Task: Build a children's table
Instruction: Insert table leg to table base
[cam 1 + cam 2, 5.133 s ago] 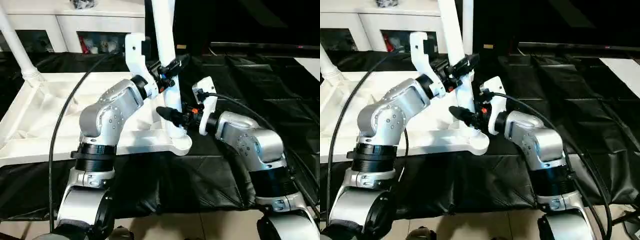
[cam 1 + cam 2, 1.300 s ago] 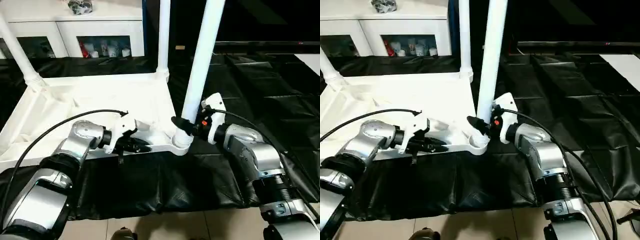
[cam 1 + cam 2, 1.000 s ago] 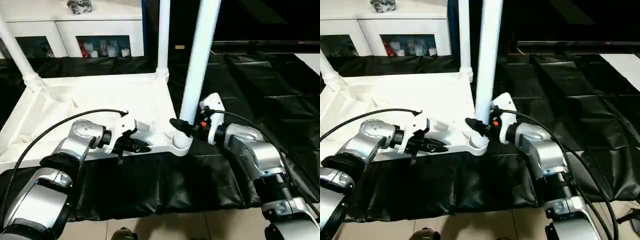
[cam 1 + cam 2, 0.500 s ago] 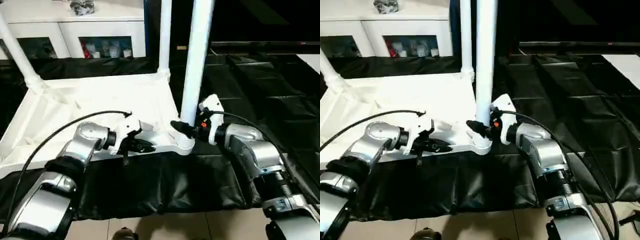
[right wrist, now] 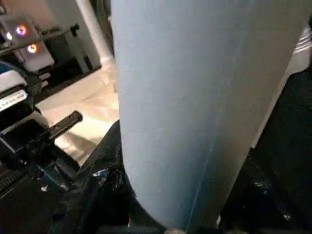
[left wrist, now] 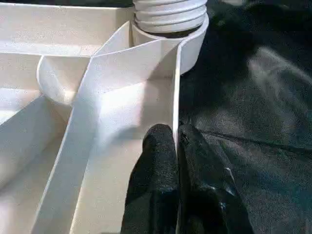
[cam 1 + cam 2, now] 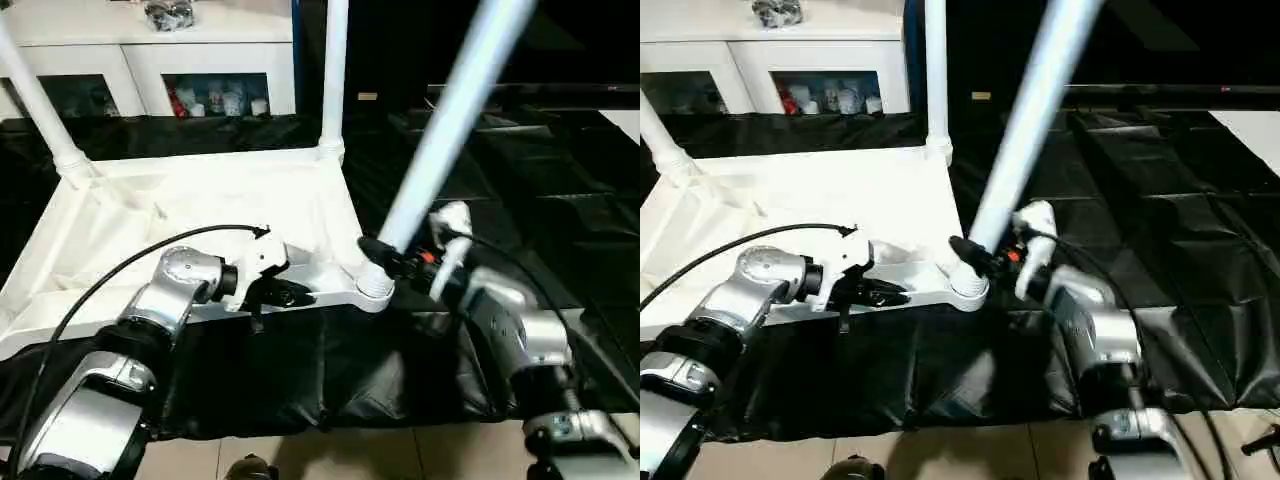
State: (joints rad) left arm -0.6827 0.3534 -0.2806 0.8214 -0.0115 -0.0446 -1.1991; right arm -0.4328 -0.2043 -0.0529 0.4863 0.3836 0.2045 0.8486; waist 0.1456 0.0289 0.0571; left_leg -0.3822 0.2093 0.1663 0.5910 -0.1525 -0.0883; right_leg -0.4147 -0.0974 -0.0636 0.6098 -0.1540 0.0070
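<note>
left eye view: the upturned white plastic children's table (image 7: 200, 210) lies on black sheeting (image 7: 560, 180); the left gripper (image 6: 176, 141) pinches its near rim. the right gripper (image 7: 385, 258), half-spread, clasps the leaning white tube leg (image 7: 440, 130) above the corner socket (image 7: 374, 285); best straighten it before pressing down.

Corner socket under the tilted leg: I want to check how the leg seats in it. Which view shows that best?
The left wrist view: the corner socket sits close up, the leg's ribbed end inside it. The eye views show the socket small, with the leg leaning right. The right wrist view shows just the leg's tube.
</note>
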